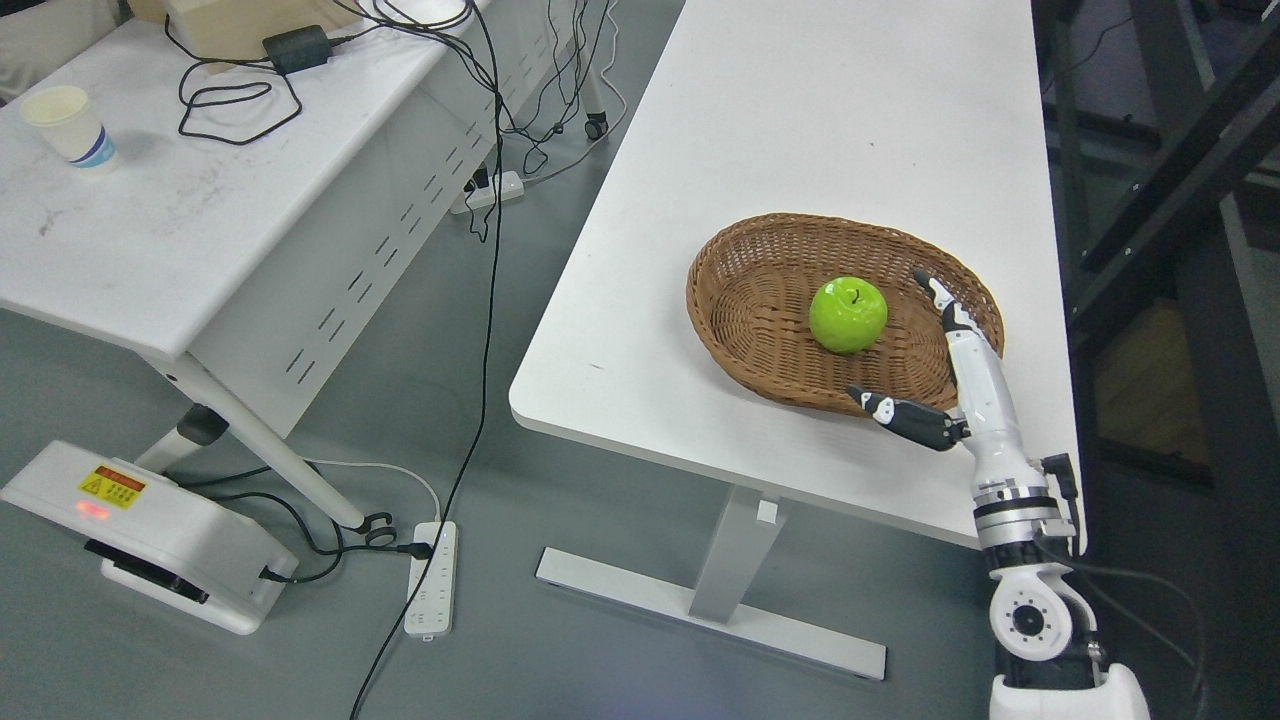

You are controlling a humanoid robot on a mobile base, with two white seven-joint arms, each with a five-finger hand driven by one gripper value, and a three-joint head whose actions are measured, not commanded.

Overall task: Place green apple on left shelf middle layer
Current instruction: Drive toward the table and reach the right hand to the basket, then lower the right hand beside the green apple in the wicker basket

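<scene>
Far left, a white device (150, 535) with a yellow warning label sits on the grey floor, a black cable plugged into its side; just right of it a white power strip (432, 578) lies on the floor. Above, a white side table (200, 230) carries a paper cup (68, 125) near its left edge and a black power adapter (296, 47) with looped cable toward the back. More black cables hang down between this table and the next. Centre to right: a long white table (800, 120) on a white pedestal leg. On its near right part rests an oval wicker basket (735, 300), and the green apple (848, 314) lies inside it, roughly mid-basket, stem up. The right hand (950, 380) comes in from the lower right corner, its white forearm rising along the table's right edge; fingers spread, holding nothing. One finger (938, 295) reaches over the basket's right rim, just beside the apple but apart from it; the dark thumb (900, 415) points left along the basket's near rim. Dark shelving frame (1180, 150) at far right
</scene>
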